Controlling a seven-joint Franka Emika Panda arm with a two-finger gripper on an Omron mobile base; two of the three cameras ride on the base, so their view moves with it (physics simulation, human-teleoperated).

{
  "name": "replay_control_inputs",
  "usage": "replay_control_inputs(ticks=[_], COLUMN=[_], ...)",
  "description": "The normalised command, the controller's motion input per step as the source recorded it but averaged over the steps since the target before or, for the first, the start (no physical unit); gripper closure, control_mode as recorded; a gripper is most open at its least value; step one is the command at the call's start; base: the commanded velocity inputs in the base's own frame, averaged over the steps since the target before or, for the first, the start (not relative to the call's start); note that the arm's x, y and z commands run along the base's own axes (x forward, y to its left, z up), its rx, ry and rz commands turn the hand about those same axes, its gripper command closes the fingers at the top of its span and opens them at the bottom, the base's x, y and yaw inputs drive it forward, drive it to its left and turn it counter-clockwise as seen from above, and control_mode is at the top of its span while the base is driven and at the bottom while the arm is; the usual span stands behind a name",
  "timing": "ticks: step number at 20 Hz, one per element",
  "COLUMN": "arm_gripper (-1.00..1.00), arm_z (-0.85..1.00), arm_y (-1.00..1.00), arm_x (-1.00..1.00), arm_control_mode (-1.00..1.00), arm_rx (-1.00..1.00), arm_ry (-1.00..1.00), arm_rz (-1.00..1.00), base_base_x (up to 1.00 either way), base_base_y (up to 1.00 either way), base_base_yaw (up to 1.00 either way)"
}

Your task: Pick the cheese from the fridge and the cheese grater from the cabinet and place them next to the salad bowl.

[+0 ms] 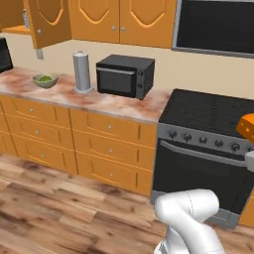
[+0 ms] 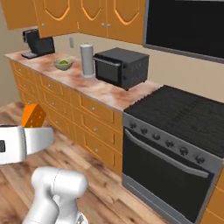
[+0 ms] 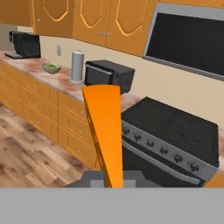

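Clamping the cheese (image 3: 105, 131) in the gripper (image 3: 114, 183), fingertips visible either side of wedge, salad bowl (image 3: 51, 68) small, far along counter (image 3: 65, 83)

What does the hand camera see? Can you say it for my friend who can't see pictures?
An orange cheese wedge, held in the shut gripper, stands up in the middle. Behind it are a black stove and a counter holding a microwave and a green salad bowl.
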Motion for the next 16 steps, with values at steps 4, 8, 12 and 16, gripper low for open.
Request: replay_control_inputs(ticks=[4,8,12,16], arm_gripper=[1.00,1.00,1.00,1.00], arm_z=[0.00,0.00,0.00,0.00], arm_y=[0.00,0.00,0.00,0.00], arm_x=[0.00,0.00,0.00,0.00], arm_control_mode=[1.00,1.00,1.00,1.00], arm_rx=[0.00,0.00,0.00,0.00], arm_ry=[0.00,0.00,0.00,0.00], arm_rz=[0.00,0.00,0.00,0.00], base_base_x=[1.00,1.00,1.00,1.00], base_base_y=[0.89,0.99,1.00,1.00], base_base_yaw=[0.00,0.00,-0.01,-0.01])
